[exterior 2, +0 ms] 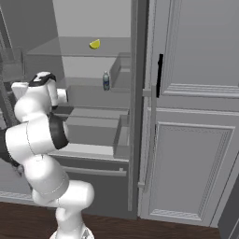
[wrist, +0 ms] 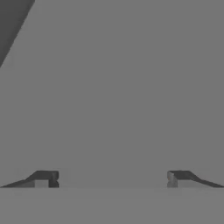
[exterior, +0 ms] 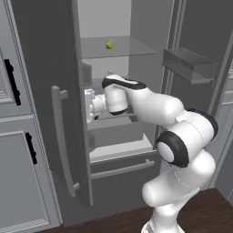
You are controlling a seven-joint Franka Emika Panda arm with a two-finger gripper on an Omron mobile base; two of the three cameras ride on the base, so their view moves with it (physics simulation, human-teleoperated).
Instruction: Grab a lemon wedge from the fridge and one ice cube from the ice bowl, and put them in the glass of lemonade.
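- Kitchen wall of grey panelled cabinets [exterior 2: 196,154] around the fridge [exterior: 45,68], whose doors stand open; clear glass shelves inside.
- Lemon wedge [exterior: 110,44] sits on the upper glass shelf [exterior: 132,48], alone, toward the shelf's middle. From the right base cam it's at 12 o'clock above a small dark bottle [exterior 2: 106,81] one shelf down.
- Hand [wrist: 111,178] is wide open and holding nothing; from the left base cam it sits at the fridge's mid level, just beside the left door's inner edge.
- Hand cam gives me flat grey panel and no wedge, so I judge it's pointed at a fridge wall or door, not at the target.
- From the left base cam the wedge is at roughly 1 o'clock from the hand, a shelf higher.
- My plan: push the left door further open first, then reach in over the glass.
- Get the wedge centred between the fingertips [wrist: 43,177] in the hand cam before I close.
- Wedge is tiny: come down low to the glass, close slowly, or it will likely skid away.
- Watch the elbow against the right door's bin [exterior: 189,63] as I lift.
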